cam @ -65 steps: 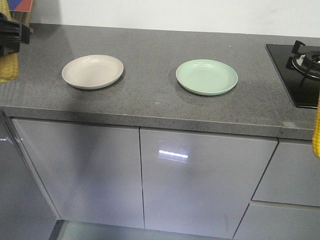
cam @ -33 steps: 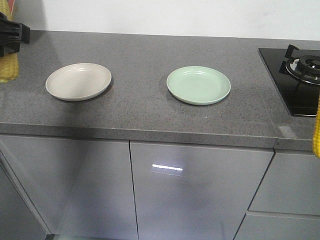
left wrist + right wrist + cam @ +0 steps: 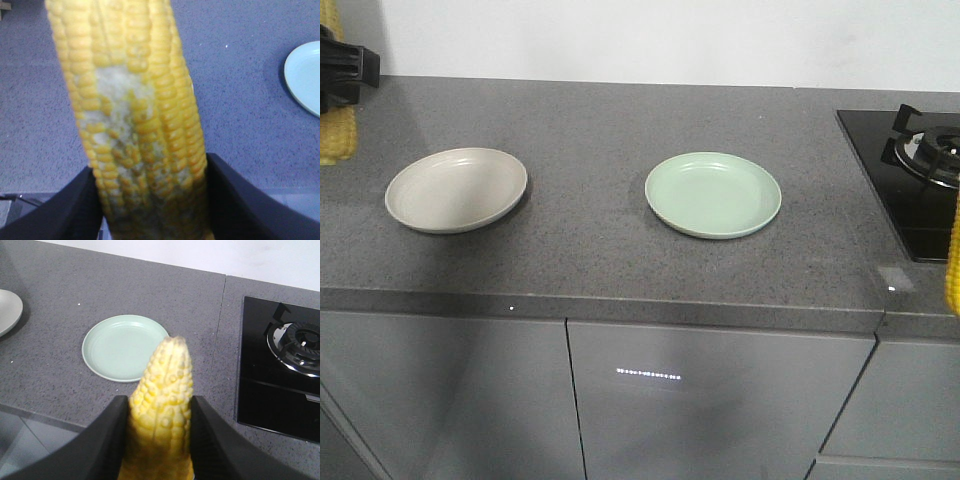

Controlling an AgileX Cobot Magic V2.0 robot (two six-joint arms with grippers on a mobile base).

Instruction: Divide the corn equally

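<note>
Yellow left cob [image 3: 135,100] pinched in left end effector [image 3: 150,165], second cob [image 3: 165,390] pinched in right end effector [image 3: 159,405], long axes along the fingers. Beige plate [image 3: 456,188] at frame left is nearer the left arm. Green plate [image 3: 125,347] lies just beyond the right cob's tip.

A beige plate [image 3: 456,189] and a green plate [image 3: 713,194] are set apart on the counter [image 3: 590,110]; a left cob [image 3: 334,140] and right cob [image 3: 952,262] are cropped at the edges.
</note>
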